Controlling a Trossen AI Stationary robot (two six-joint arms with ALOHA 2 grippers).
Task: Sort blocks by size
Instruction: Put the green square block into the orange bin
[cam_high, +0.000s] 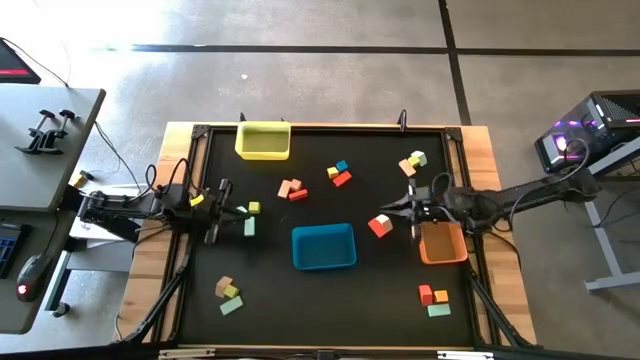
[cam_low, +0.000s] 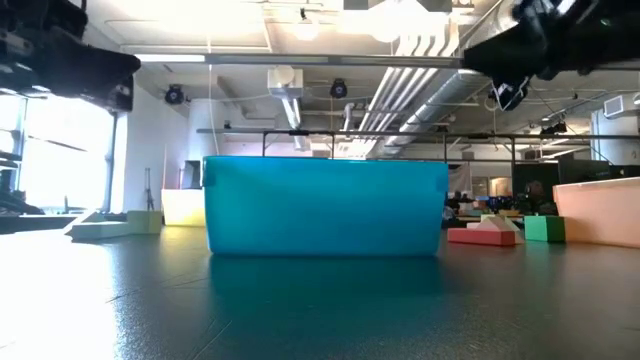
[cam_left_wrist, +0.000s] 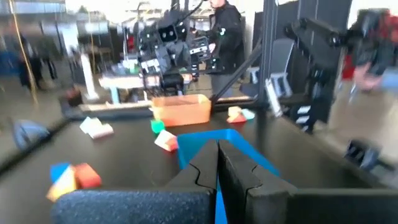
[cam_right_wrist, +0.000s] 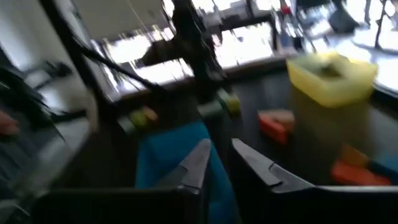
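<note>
A black-topped bench (cam_high: 320, 300) with pale wood edging carries a yellow plastic tray (cam_high: 263, 141), a blue plastic tray (cam_high: 323, 246), an orange plastic tray (cam_high: 442, 243), and small scattered blocks (cam_high: 292, 189) in red, orange, yellow, green, blue and tan.

Middle tray (cam_high: 323, 247) central; blocks (cam_high: 293, 189) scattered around, trays (cam_high: 263, 141) apart.

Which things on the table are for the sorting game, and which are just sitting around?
For the job:
- the blocks, lying in small groups around the table
- the blue tray in the middle
- the yellow tray at the far edge
- the orange tray under the right gripper

Just around:
- the computer mouse on the side desk
- the computer case with glowing lights
</note>
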